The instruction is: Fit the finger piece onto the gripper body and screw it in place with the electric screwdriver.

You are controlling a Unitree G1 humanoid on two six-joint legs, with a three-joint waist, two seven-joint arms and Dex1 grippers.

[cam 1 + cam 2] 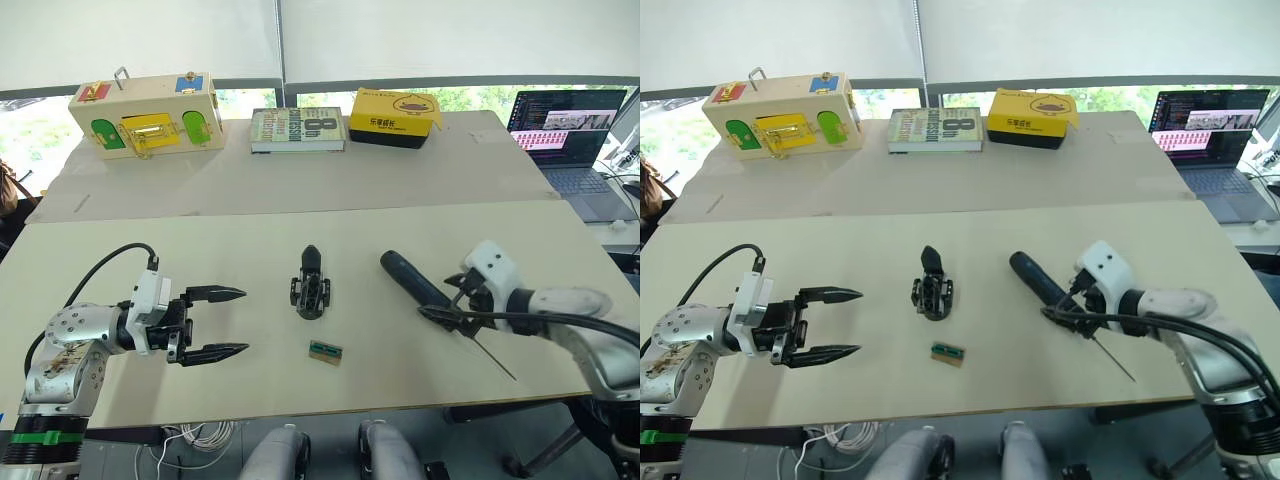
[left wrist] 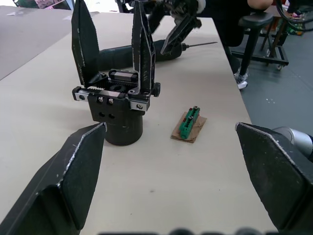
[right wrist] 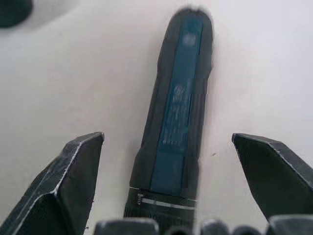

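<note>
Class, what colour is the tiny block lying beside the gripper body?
Green, on brown backing; left wrist view shows it best.

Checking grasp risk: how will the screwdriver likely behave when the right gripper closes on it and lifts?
The screwdriver lies flat and is round-bodied, so it may roll if nudged off-centre. It looks rigid and smooth, perhaps slippery. With the right gripper near the bit end, the thick handle may sag.

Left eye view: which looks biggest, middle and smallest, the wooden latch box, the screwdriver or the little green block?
1. The wooden latch box, though it sits farthest back.
2. The electric screwdriver, long but thin.
3. The green block, clearly the smallest, even though it lies nearest the camera.
</note>
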